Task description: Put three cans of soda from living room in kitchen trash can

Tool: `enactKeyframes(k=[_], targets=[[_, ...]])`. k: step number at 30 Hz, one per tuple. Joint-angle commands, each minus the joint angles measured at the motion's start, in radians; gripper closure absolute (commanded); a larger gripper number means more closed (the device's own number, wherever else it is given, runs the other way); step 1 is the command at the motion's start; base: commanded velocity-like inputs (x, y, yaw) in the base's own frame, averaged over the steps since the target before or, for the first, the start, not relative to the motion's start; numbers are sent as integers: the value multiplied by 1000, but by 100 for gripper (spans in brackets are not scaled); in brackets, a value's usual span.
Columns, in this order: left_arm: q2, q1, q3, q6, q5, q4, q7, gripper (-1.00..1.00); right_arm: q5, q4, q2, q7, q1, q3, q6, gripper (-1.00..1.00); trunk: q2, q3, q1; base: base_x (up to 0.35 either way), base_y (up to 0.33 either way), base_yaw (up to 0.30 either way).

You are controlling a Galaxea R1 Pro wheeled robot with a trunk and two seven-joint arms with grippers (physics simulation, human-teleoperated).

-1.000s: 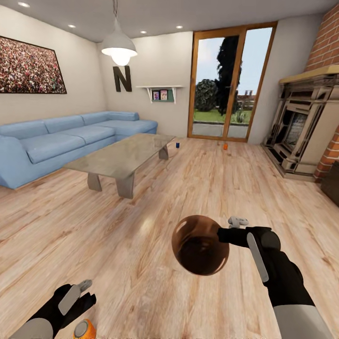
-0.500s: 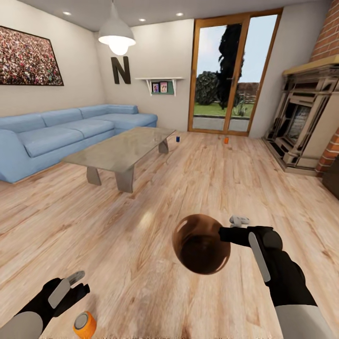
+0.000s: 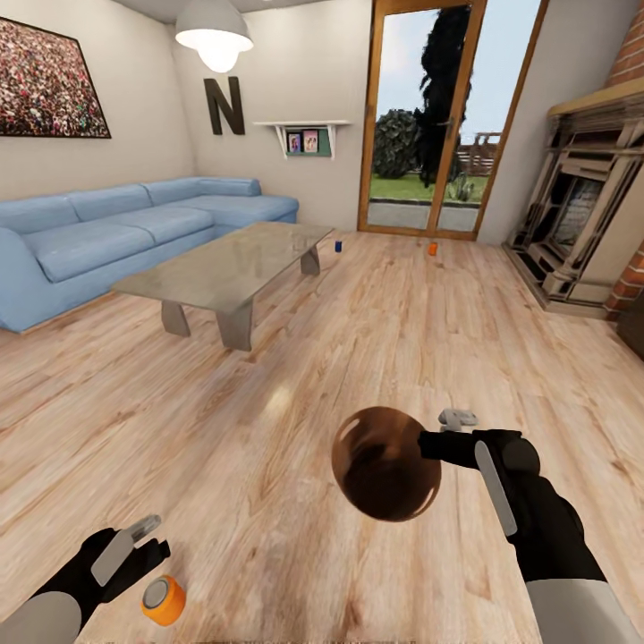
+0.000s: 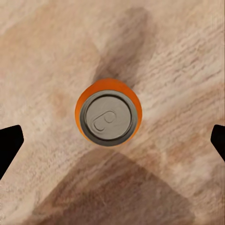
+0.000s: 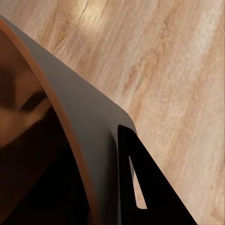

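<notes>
Living-room floorboards carry an upright orange soda can [image 4: 108,112], centred under the spread left gripper [image 3: 134,544]. Right gripper [image 5: 136,178] apparently pinches the trash can [image 3: 386,463] rim. Descend straight, closing around the can's middle.

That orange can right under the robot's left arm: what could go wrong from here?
The orange can stands upright on the floor, centred between the open left end effector fingers; an off-centre descent might tip it and send it rolling. The bin hangs by its rim from the right end effector and could slip. Two more cans sit far off.
</notes>
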Motion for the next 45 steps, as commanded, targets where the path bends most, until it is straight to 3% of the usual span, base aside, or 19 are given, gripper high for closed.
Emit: enactKeyframes(k=[1,8,15,23,25,27,28,31,33,37,45], targets=[[0,0,0,0,0,0,0,-100,-27,0,0,4,-1,0,2,100,0,-4,0,0,0,0],[-1,-3,0,0,1,0,-5,-100,-27,0,0,4,-1,0,2,100,-2,-31,3,0,0,0],[0,-73,0,13,2,0,-7,-100,-27,0,1,4,-1,0,2,100,-4,-58,7,0,0,0],[0,-82,0,10,0,0,-6,-100,-30,-19,-4,4,-1,-1,2,100,-6,-89,10,0,0,0],[0,-83,-1,7,0,0,-6,-100,-52,-95,-48,5,12,-3,2,100,-6,-97,11,0,0,0],[0,-83,-2,6,0,0,-6,-100,-109,-131,-86,6,21,-3,2,100,-6,-104,12,0,0,0],[-1,-83,-2,6,0,0,-6,-100,-163,-144,-113,5,25,-2,2,100,-7,-108,12,0,0,0],[-1,-83,-3,5,0,0,-6,-100,-248,-159,-158,5,31,2,2,100,-7,-120,14,0,0,0],[-1,-83,-3,5,0,0,-7,-100,-278,-164,-176,5,33,4,2,100,-8,-128,15,0,0,0],[-2,-83,-3,5,0,0,-7,-100,-304,-168,-191,4,34,6,2,100,-9,-143,16,0,0,0],[-2,-83,-3,5,0,0,-8,-100,-311,-169,-195,4,35,6,2,100,-11,-174,20,0,0,0]])
